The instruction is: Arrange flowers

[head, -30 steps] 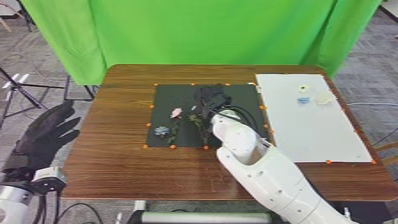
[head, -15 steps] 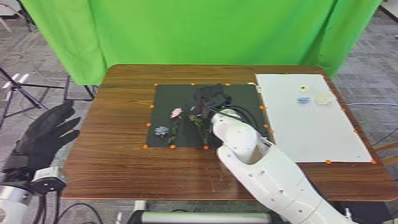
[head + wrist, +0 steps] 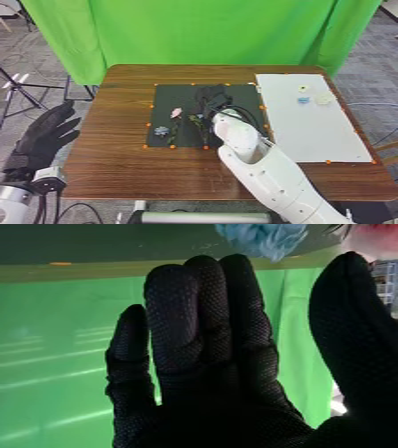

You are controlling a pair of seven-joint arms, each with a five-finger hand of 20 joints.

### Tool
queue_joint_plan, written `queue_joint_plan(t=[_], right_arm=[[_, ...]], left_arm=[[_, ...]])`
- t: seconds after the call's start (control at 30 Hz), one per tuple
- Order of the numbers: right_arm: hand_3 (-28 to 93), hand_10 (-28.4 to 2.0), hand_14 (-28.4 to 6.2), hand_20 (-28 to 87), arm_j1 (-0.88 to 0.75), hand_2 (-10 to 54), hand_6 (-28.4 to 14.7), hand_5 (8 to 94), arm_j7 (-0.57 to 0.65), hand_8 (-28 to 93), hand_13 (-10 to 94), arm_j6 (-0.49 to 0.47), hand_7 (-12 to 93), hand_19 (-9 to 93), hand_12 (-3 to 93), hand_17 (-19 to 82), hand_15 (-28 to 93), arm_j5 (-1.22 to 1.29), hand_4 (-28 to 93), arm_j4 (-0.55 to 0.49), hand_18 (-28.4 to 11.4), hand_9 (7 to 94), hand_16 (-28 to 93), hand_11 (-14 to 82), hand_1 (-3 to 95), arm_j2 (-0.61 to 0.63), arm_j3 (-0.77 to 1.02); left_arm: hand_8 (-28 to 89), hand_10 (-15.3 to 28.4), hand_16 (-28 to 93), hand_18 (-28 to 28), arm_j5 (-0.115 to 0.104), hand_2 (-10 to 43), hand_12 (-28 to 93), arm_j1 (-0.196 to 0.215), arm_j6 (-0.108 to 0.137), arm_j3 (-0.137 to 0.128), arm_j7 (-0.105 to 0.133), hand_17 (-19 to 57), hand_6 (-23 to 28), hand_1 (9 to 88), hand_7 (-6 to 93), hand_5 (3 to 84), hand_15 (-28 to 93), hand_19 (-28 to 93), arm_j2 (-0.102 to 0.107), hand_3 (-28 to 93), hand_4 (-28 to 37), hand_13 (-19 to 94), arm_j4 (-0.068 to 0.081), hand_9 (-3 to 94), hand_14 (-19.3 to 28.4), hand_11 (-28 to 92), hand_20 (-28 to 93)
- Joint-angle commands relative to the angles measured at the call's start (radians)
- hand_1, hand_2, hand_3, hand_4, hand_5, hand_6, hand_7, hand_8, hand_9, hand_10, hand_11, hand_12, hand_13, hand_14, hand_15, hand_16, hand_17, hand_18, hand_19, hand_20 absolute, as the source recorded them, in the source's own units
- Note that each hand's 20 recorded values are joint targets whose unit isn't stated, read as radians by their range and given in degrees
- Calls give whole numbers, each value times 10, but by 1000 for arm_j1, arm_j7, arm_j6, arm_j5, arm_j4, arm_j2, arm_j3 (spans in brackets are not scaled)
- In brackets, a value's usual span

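With twelve toward the curtain, your pink flower [image 3: 176, 113] lies at nine o'clock of the black mat's [image 3: 182, 92] middle, its stem running toward six. The blue-grey flower [image 3: 161, 131] sits at eight, near the edge, and a leafy stem [image 3: 197, 122] lies close to the middle.

Your right hand [image 3: 211, 97] is over the mat at twelve, its arm coming in from five. In the right wrist view, its fingers are straight and mostly pressed together, with the thumb wide of them. A blue bloom [image 3: 262, 236] and a pink bloom [image 3: 378, 239] show near the tips; you can't tell whether they touch.

At three o'clock of the mat is the white sheet [image 3: 315, 135], with pale yellow [image 3: 304, 88], light blue [image 3: 303, 100] and cream [image 3: 323, 99] flowers toward its twelve.

Your left hand [image 3: 40, 137] is off the table [image 3: 115, 165] at nine, fingers straight and slightly spread. The green curtain [image 3: 204, 35] hangs beyond twelve.
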Motion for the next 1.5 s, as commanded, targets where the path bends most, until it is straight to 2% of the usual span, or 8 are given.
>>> queue_joint_plan(t=[0.03, 0.23, 0.47, 0.6, 1.0, 1.17, 1.33, 1.5], right_arm=[[842, -130, -77, 490, 13, -91, -18, 488, 37, -176, 556, 50, 408, 709, 288, 153, 624, 18, -283, -44, -199, 526, 242, 403, 255, 75, 64], [862, -150, -95, 439, -1, -79, -41, 379, 131, -164, 399, 75, 379, 628, 263, 91, 466, 64, -282, -31, -196, 384, 168, 318, 260, 183, 163], [870, -163, -126, 325, -36, -83, -65, 286, 211, -132, 284, 85, 316, 565, 255, 49, 257, 98, -282, 10, -199, 288, 218, 192, 259, 310, 247], [870, -164, -130, 285, -69, -86, -73, 271, 243, -119, 268, 105, 277, 530, 255, 41, 213, 104, -282, 20, -200, 269, 239, 156, 260, 360, 278], [872, -140, -82, 347, -103, -95, -44, 393, 267, -159, 491, 91, 352, 649, 240, 113, 396, 102, -282, 70, -185, 434, 187, 307, 296, 379, 302], [870, -130, -70, 355, -86, -95, -38, 409, 227, -167, 528, 97, 359, 662, 221, 135, 400, 90, -282, 120, -179, 456, 175, 300, 311, 379, 286], [867, -126, -62, 353, -62, -95, -30, 416, 196, -172, 552, 129, 353, 669, 193, 158, 371, 92, -283, 163, -174, 484, 169, 222, 332, 379, 264], [857, -91, -38, 371, -56, -95, 6, 499, 149, -184, 654, 195, 369, 703, 204, 196, 390, 80, -282, 187, -172, 606, 211, 274, 371, 376, 253]], left_arm=[[-123, 87, 57, 183, -1, -38, 210, 14, 11, -4, 0, -111, 8, 246, 240, 200, 201, 358, -15, 695, -277, 127, -6, 178, 120, 118, 94], [-123, 87, 56, 183, -2, -38, 209, 29, 17, -12, 10, -110, 8, 246, 241, 199, 203, 357, -27, 695, -277, 129, -11, 178, 123, 118, 93], [-123, 87, 54, 184, -1, -39, 209, 33, 18, -17, 15, -111, 8, 245, 241, 200, 206, 359, -32, 696, -278, 129, -13, 179, 124, 117, 93], [-123, 87, 53, 184, -2, -36, 209, 40, 19, -18, 17, -111, 8, 245, 241, 199, 205, 359, -33, 694, -278, 129, -15, 179, 124, 118, 93], [-124, 87, 53, 184, -2, -36, 209, 40, 16, -19, 16, -111, 8, 245, 241, 200, 206, 359, -31, 694, -278, 129, -13, 179, 124, 117, 93], [-123, 88, 53, 184, -2, -33, 209, 42, 17, -18, 20, -110, 9, 246, 240, 201, 205, 359, -35, 692, -279, 130, -14, 180, 124, 118, 93], [-123, 87, 54, 184, -5, -33, 209, 39, 16, -18, 19, -110, 10, 245, 239, 202, 207, 360, -36, 693, -278, 130, -12, 180, 123, 119, 93], [-122, 88, 53, 184, -2, -32, 208, 41, 18, -17, 19, -110, 10, 246, 238, 203, 206, 360, -37, 692, -279, 131, -13, 181, 123, 119, 93]])
